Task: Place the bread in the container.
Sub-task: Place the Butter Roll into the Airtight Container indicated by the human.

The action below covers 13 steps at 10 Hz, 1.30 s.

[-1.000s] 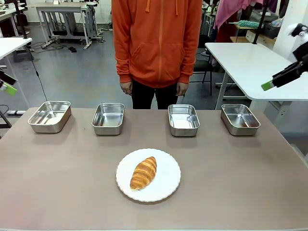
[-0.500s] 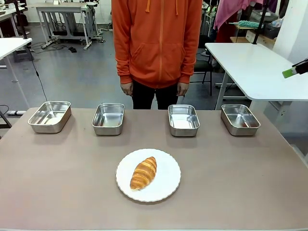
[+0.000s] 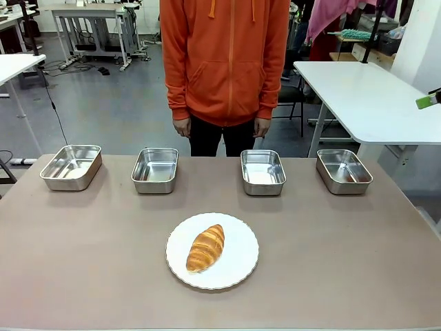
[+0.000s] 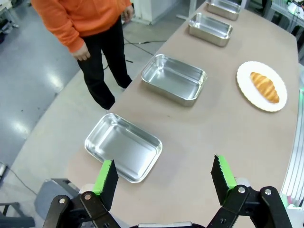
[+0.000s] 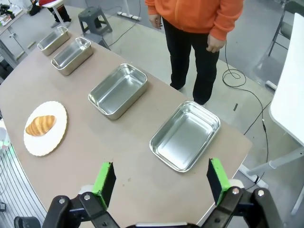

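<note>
Four steel containers are sitting in a row beyond the plate (image 3: pixel 238 267). The outer left container (image 3: pixel 71 166) and inner left container (image 3: pixel 155 169) are standing to one side of it, the inner right container (image 3: pixel 262 172) and outer right container (image 3: pixel 344 170) to the other, none touching. The bread (image 3: pixel 205 247) is lying on the plate, slanting across its middle, with nothing touching it.

The left pincer (image 4: pixel 164 168) is hanging high over the tabletop (image 3: pixel 344 262), far left of the plate. It is tilting down, with its green-padded fingers spread wide and pinching nothing. The right pincer (image 5: pixel 160 171) is hanging likewise far right of the plate, also spread and holding nothing. A person (image 3: pixel 224 62) is standing beyond the plate at the far edge, a hand (image 3: pixel 180 126) hanging at each side.

In the front view a green pad of the right pincer is poking in at the right border, well above the plate. The wrist views are showing each pincer's full spread and the outer containers from above.

Bare tabletop is lying all round the plate: a wide strip between it and the row, broad stretches to both sides, and a narrower band toward the near edge.
</note>
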### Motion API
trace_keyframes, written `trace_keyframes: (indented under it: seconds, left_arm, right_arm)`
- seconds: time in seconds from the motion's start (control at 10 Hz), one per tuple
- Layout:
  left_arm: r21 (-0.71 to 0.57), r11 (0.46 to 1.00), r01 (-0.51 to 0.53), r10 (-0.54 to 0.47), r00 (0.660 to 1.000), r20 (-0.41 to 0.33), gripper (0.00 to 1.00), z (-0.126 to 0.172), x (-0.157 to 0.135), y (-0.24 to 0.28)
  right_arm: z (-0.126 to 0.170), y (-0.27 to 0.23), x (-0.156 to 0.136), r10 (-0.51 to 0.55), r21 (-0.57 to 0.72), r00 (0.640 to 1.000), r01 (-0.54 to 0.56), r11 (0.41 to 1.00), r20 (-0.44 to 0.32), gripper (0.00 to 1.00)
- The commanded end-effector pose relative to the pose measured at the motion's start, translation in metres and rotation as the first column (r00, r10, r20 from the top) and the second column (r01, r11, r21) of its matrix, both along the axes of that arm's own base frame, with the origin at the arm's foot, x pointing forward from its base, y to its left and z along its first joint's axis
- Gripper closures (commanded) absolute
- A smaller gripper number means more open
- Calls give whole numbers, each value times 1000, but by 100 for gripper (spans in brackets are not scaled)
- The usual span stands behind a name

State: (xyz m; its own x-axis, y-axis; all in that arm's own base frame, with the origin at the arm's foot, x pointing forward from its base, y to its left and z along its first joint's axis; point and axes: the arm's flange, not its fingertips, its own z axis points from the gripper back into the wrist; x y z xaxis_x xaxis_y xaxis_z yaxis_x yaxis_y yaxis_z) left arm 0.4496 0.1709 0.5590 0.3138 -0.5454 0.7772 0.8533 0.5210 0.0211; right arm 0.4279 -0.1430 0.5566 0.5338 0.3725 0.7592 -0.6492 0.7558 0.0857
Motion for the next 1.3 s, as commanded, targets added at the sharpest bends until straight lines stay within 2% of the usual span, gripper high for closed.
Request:
trace_keyframes:
  seconds: [0.0,0.7,0.8,1.2]
  left_arm:
    - [-25,1000,-16,16,1000,18,0,0,1,0]
    - [-132,991,-37,41,999,24,0,4,-1,-12]
    - [-129,992,-9,13,1000,27,0,5,-1,-15]
    - [-96,995,-23,25,999,24,0,3,4,-7]
  right_arm:
    - [2,-2,3,23,15,999,-24,1000,27,0]
    - [2,-3,5,17,32,1000,-18,999,17,0]
    - [1,-2,6,24,31,1000,-24,999,-1,0]
    - [2,1,1,-2,15,1000,2,1000,-10,0]
